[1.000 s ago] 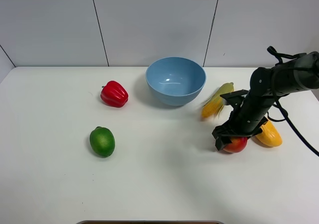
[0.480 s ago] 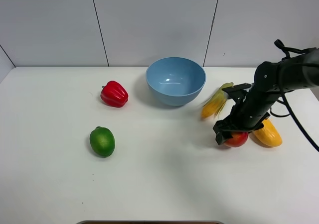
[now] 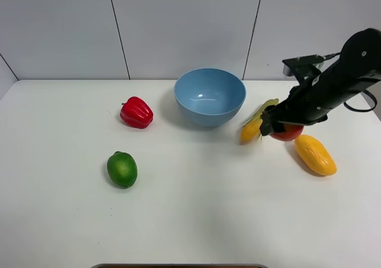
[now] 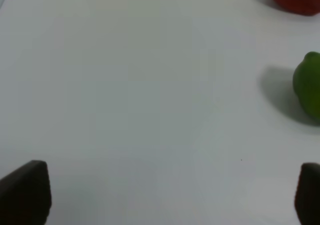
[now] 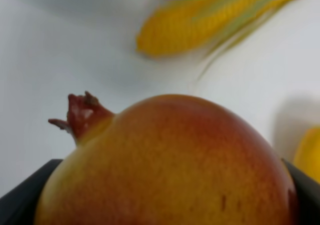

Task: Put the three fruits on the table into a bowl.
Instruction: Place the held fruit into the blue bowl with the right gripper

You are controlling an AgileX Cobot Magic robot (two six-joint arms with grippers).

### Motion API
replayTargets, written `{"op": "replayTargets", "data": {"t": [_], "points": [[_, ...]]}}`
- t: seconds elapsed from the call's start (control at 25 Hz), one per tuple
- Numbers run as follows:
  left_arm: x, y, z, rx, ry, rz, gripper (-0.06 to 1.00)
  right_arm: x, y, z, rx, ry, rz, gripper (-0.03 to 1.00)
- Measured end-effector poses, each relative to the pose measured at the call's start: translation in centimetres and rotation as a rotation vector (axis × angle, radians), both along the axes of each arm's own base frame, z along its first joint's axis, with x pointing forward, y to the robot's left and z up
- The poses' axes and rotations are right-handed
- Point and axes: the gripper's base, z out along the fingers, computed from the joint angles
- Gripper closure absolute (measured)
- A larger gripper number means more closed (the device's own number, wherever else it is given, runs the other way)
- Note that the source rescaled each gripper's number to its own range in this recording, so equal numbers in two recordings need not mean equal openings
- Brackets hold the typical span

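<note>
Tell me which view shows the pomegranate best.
Right wrist: the pomegranate fills the picture, crown and skin clear. Exterior high shows only part of its red side, half hidden by the arm. Left wrist does not show it.

The right gripper (image 3: pixel 278 127) has risen from the table (image 3: pixel 190 220) with the pomegranate (image 3: pixel 290 133) clamped between its jaws and has carried it closer to the bowl (image 3: pixel 209 96). A second ago the fruit sat low, farther from the bowl and right against the mango (image 3: pixel 315 155). Now it hangs in the air, apart from the mango. The mango, half covered earlier, now shows whole on the far side of the pomegranate from the bowl.
</note>
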Motion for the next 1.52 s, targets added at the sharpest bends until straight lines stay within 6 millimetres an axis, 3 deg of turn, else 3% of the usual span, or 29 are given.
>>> {"op": "replayTargets", "data": {"t": [0.28, 0.52, 0.68, 1.0, 1.32, 1.52], "points": [[0.0, 0.0, 0.0, 0.0, 0.0, 0.0, -0.06, 3.6, 1.0, 6.5, 0.07, -0.196, 0.004, 0.58], [0.0, 0.0, 0.0, 0.0, 0.0, 0.0, -0.06, 7.4, 3.6, 7.8, 0.089, -0.249, 0.101, 0.58], [0.0, 0.0, 0.0, 0.0, 0.0, 0.0, -0.06, 9.7, 6.4, 6.5, 0.095, -0.242, 0.163, 0.58], [0.0, 0.0, 0.0, 0.0, 0.0, 0.0, -0.06, 12.6, 10.5, 1.1, 0.08, -0.16, 0.234, 0.58], [0.0, 0.0, 0.0, 0.0, 0.0, 0.0, -0.06, 13.8, 11.9, -5.1, 0.031, -0.084, 0.258, 0.58], [0.0, 0.0, 0.0, 0.0, 0.0, 0.0, -0.06, 14.1, 12.0, -6.3, 0.027, -0.087, 0.251, 0.58]]}}
